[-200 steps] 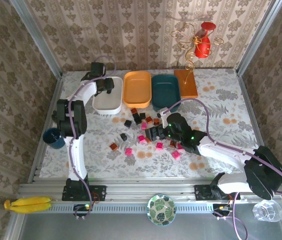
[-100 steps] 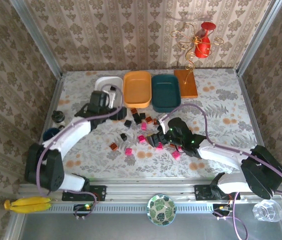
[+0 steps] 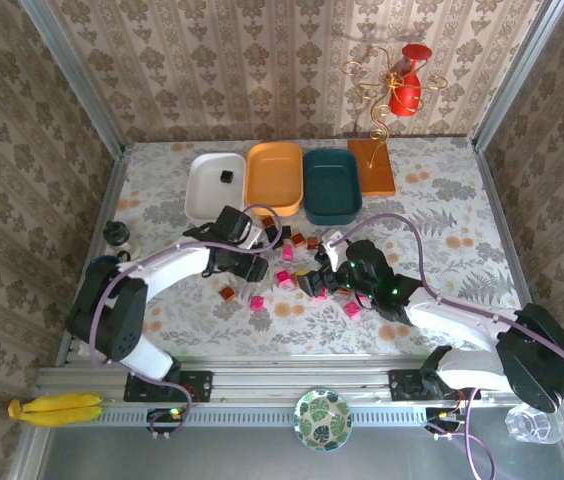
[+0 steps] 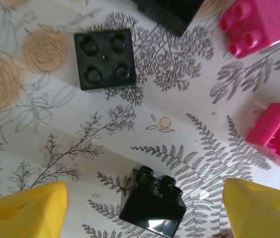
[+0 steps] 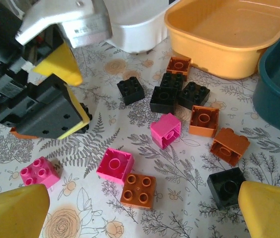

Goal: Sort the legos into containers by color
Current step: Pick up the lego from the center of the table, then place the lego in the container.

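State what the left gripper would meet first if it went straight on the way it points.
Probably the small black plastic brick between the left gripper's open fingers; depth is unclear.

At upper centre you see three trays (image 3: 274, 178) in a row; one lego (image 3: 225, 177) lies in the leftmost tray (image 3: 202, 200), other legos (image 3: 300, 240) scatter on the table (image 3: 442, 210) just below.

Floral table (image 3: 442, 215), white tray (image 3: 202, 202), orange tray (image 3: 274, 180), teal tray (image 3: 332, 188), scattered legos (image 3: 258, 301), orange-brown board (image 3: 372, 165)

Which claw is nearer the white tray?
Left. The left claw is on the near side of the white tray, over a black brick; the right claw is farther off, rightward, below the teal tray.
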